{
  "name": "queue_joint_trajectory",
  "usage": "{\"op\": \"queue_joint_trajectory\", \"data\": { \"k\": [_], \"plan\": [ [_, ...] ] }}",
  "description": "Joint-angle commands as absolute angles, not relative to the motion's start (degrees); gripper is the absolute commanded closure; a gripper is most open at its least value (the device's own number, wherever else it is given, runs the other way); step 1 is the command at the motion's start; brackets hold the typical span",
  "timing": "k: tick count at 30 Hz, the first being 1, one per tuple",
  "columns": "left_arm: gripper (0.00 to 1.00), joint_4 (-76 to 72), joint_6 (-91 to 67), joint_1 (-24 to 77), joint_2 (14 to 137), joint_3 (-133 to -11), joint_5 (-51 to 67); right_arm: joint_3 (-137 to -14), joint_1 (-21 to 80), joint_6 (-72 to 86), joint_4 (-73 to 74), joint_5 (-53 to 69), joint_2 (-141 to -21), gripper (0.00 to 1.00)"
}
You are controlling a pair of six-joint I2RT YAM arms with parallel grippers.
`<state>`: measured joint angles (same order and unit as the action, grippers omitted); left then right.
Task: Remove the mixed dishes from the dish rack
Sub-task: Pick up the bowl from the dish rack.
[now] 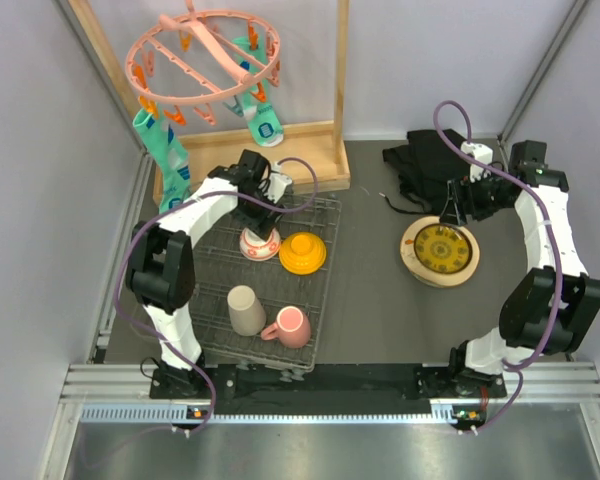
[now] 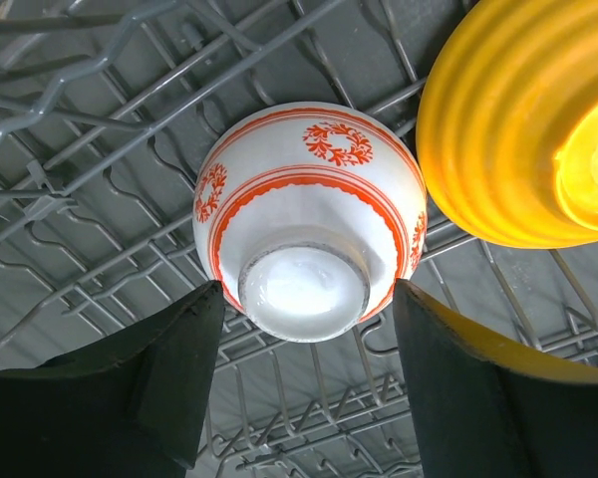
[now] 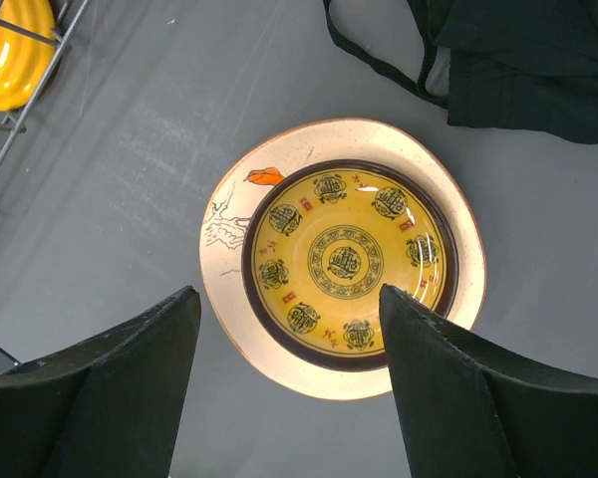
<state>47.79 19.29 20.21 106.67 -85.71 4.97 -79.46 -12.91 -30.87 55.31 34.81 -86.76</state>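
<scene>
The dark wire dish rack [image 1: 315,290] lies left of centre. On it stand an upturned red-white bowl [image 1: 260,243], an upturned orange bowl [image 1: 302,253], a beige cup [image 1: 246,310] and a pink mug [image 1: 290,326]. My left gripper [image 1: 260,222] is open right above the red-white bowl [image 2: 309,224], a finger close on each side of its foot. The orange bowl [image 2: 523,119] is beside it. My right gripper [image 1: 450,215] is open and empty above the small yellow patterned plate [image 3: 347,261], which lies on the cream bird-painted plate [image 3: 229,229] on the table.
A wooden frame [image 1: 310,150] with a pink peg hanger [image 1: 205,55] and teal socks stands behind the rack. A black cloth [image 1: 430,170] lies at the back right, just behind the stacked plates [image 1: 440,250]; it also shows in the right wrist view [image 3: 518,60].
</scene>
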Motion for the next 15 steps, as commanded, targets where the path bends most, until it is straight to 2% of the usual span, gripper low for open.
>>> {"op": "queue_joint_trajectory", "data": {
  "k": [1, 15],
  "plan": [
    [0.29, 48.8, 20.0, 19.4, 107.6, -88.2, 7.4, -79.8, -12.7, -31.7, 55.0, 36.7, -85.8, 0.28],
    [0.3, 49.5, 20.1, 18.5, 109.1, -88.6, 9.9, -79.5, -12.7, -32.1, 55.3, 37.2, -85.8, 0.28]
  ]
}}
